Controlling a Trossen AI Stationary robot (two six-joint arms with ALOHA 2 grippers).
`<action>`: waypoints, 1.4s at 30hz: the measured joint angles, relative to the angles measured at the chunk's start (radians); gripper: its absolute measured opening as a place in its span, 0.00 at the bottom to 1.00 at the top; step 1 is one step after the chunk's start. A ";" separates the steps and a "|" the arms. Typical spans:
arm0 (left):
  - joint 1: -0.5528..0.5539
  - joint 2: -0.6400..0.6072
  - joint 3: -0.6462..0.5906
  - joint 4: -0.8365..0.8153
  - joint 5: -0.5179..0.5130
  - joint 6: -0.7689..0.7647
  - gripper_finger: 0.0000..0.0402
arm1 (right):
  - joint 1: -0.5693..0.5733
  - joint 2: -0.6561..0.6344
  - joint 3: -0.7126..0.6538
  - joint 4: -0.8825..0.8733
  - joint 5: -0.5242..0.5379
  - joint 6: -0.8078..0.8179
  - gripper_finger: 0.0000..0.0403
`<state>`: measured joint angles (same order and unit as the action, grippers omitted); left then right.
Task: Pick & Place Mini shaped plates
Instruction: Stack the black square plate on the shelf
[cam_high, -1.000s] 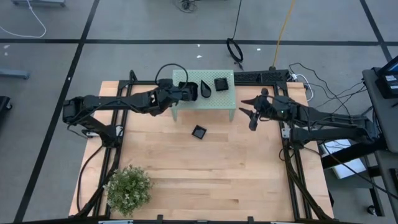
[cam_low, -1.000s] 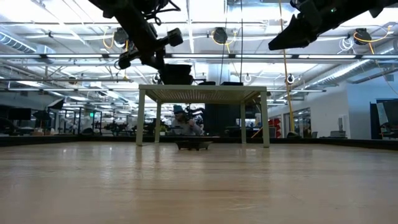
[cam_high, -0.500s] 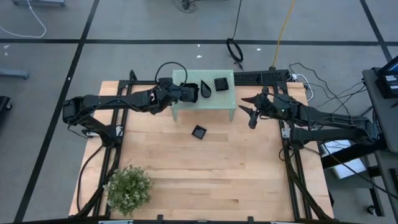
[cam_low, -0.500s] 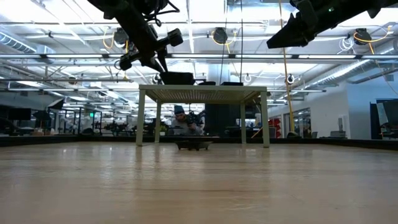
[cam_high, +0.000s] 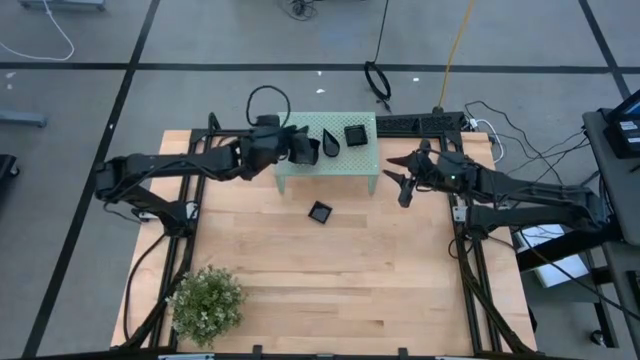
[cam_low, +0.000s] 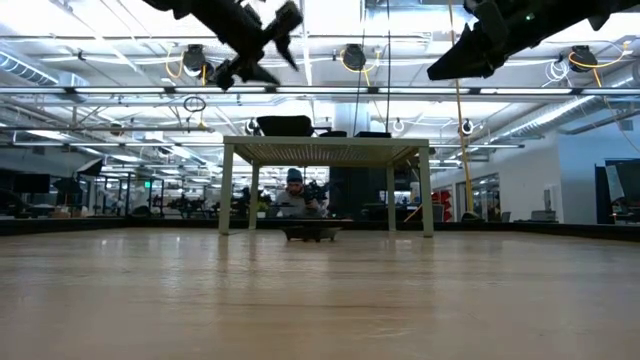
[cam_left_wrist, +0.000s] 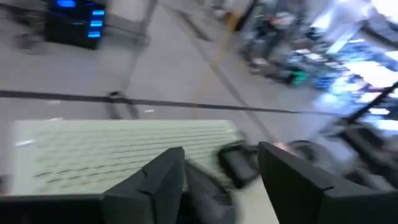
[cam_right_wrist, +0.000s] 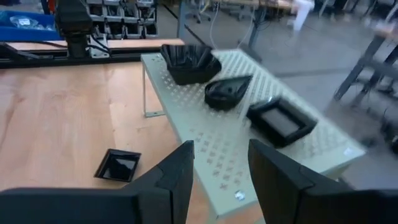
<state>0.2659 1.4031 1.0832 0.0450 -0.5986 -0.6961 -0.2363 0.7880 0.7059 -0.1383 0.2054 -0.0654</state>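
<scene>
Note the left end effector (cam_high: 292, 146) open and empty just beside the wavy plate (cam_high: 306, 148) on the stand (cam_high: 330, 165); the right end effector (cam_high: 396, 183) hangs open, empty.

plate count, quick tally
four black mini plates: one wavy-edged square (cam_right_wrist: 188, 63); one teardrop (cam_right_wrist: 227, 92); two small squares (cam_right_wrist: 281, 121) (cam_right_wrist: 118, 165); one mint-green stand (cam_right_wrist: 205, 138); one plant (cam_high: 207, 300)

- Wavy-edged square plate (cam_right_wrist: 189, 62): glossy black, upright on the mint-green perforated stand (cam_right_wrist: 236, 149), at its end nearest my left arm.
- Teardrop plate (cam_right_wrist: 227, 92): black, beside it, mid-stand.
- Square plate (cam_right_wrist: 281, 120): black, flat, toward the stand's other end.
- Small square plate (cam_right_wrist: 118, 165): flat on the wooden surface (cam_right_wrist: 62, 124), near the stand.
</scene>
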 joint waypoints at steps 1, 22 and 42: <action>-0.003 -0.005 0.000 0.027 0.025 0.010 0.52 | 0.000 0.012 0.000 -0.002 0.000 0.033 0.35; -0.025 -0.179 0.000 0.059 0.657 0.196 0.46 | 0.207 0.736 0.009 0.708 -0.025 0.232 0.35; -0.031 -0.424 0.000 -0.326 0.739 0.256 0.46 | 0.251 1.132 0.362 0.433 0.052 0.353 0.35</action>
<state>0.2346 0.9787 1.0832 -0.2808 0.1406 -0.4397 0.0151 1.9200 1.0679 0.2951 0.2570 0.2875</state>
